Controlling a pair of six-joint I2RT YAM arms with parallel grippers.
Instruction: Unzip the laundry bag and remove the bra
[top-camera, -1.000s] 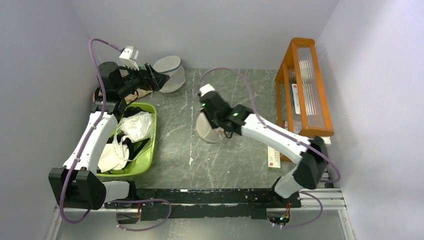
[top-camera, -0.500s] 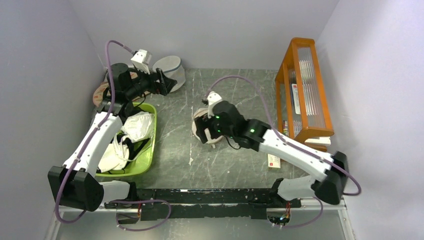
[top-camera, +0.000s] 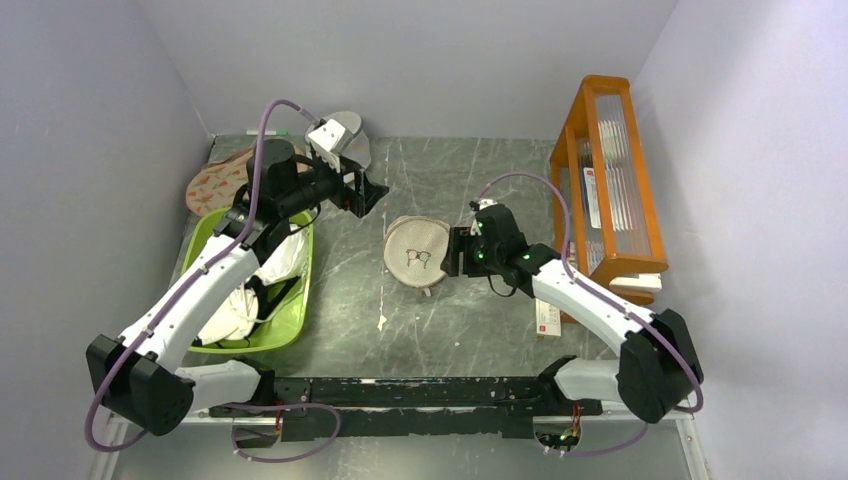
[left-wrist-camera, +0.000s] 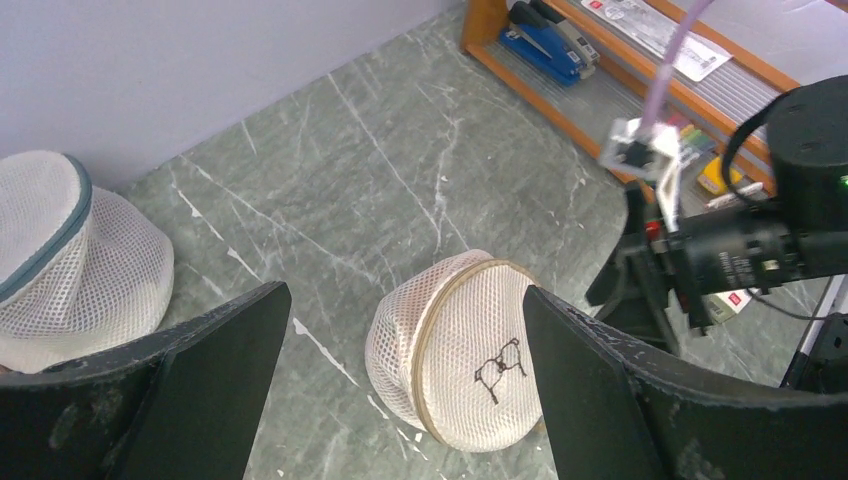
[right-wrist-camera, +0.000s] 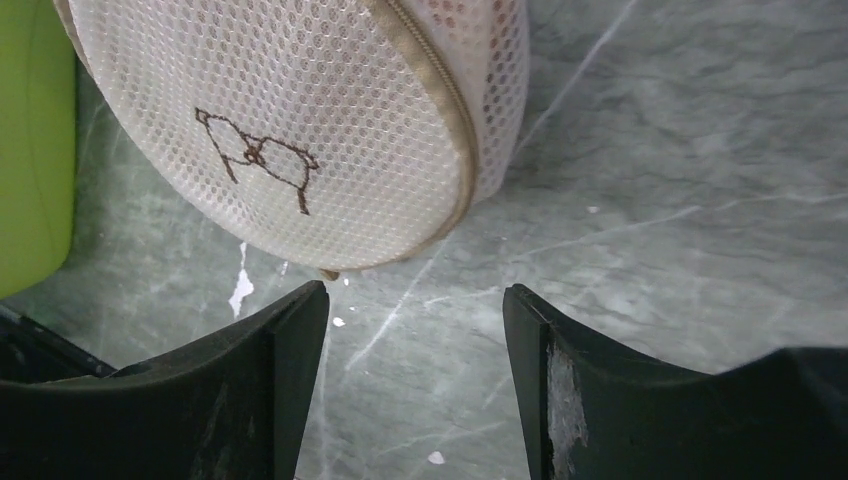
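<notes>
We see the laundry bag (top-camera: 417, 250) on the grey marbled table (top-camera: 470, 330), approx. mid-table, btw the two arms. It's a cream mesh dome w/ a tan zip band (right-wrist-camera: 440, 100) round the rim & a small black bra icon (left-wrist-camera: 497, 365) on the face turned upward. The zip looks shut as far as we can see. We can't make out any contents thru the mesh.

The R gripper (top-camera: 452, 252) sits just right of the bag, low over the table, jaws apart w/ nothing btw them. In its wrist view the fingers (right-wrist-camera: 250, 390) frame bare table just short of the bag's rim, not touching it. A small tan tab (right-wrist-camera: 330, 273) pokes out at the rim nearest those fingers.

The L gripper (top-camera: 372, 195) hangs behind & left of the bag, well apart from it, jaws spread wide & empty. Its wrist view looks down on the bag, which shows btw the two fingers.

Elsewhere:
- a green bin (top-camera: 300, 300) w/ white fabric items (top-camera: 275, 250) sits at the left
- a greyish-white mesh cylinder (left-wrist-camera: 70, 260) stands at the back wall
- a flat oval pouch w/ orange pattern (top-camera: 215, 180) lies in the back-left corner
- an orange rack (top-camera: 575, 130) stands along the right side
</notes>
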